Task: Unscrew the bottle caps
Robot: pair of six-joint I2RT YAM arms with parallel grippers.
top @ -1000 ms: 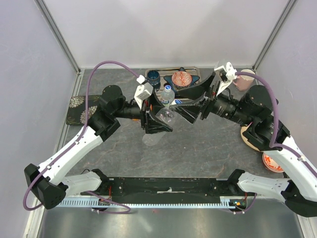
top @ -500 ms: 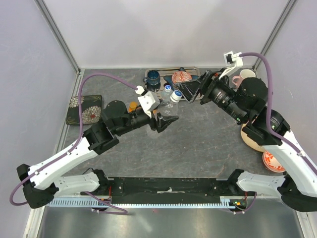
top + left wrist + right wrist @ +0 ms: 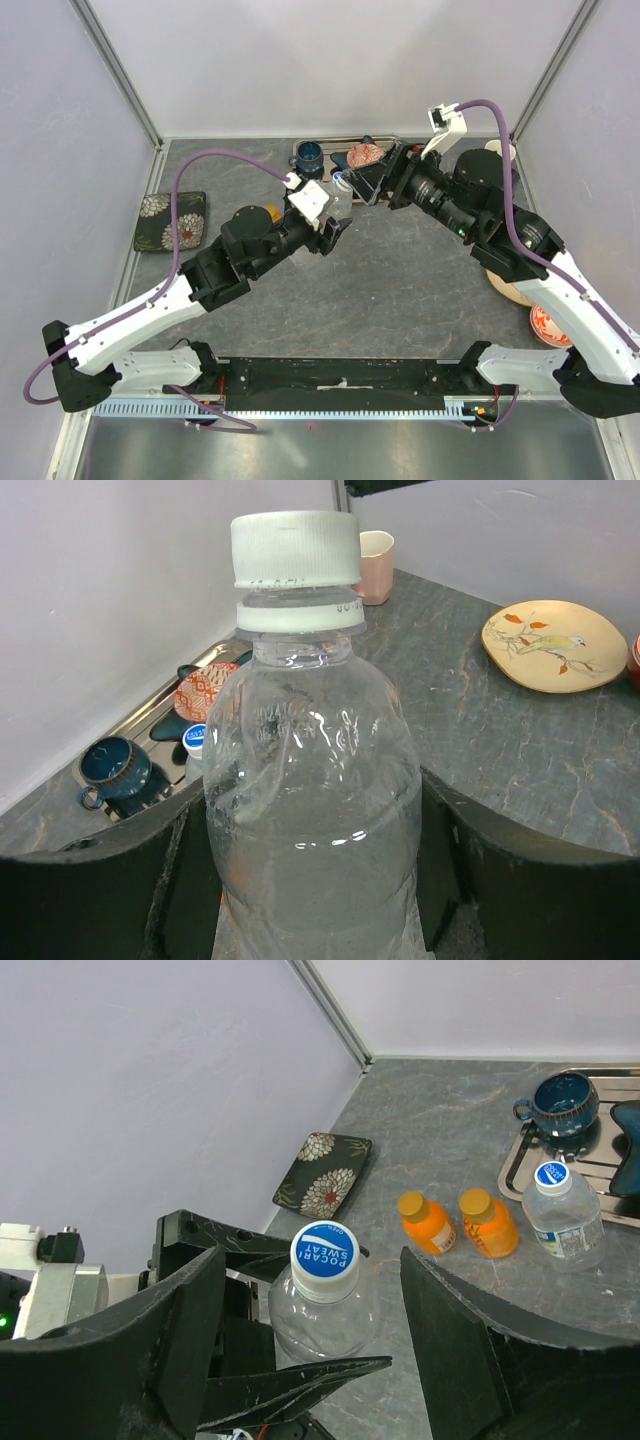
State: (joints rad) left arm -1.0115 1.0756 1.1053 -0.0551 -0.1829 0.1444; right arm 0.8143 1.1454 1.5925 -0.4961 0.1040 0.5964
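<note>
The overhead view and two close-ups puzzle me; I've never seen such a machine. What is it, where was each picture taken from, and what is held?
These are two robot arms bolted to a table. One camera looks down from above; the other two ride on the wrists. The left gripper clamps a clear bottle, cap on. The right gripper hovers open over that cap. Beyond stand two orange bottles, a second clear bottle, and a blue mug on a tray.

Blue cap on a clear bottle, two orange bottles, black floral-patterned dish
</note>
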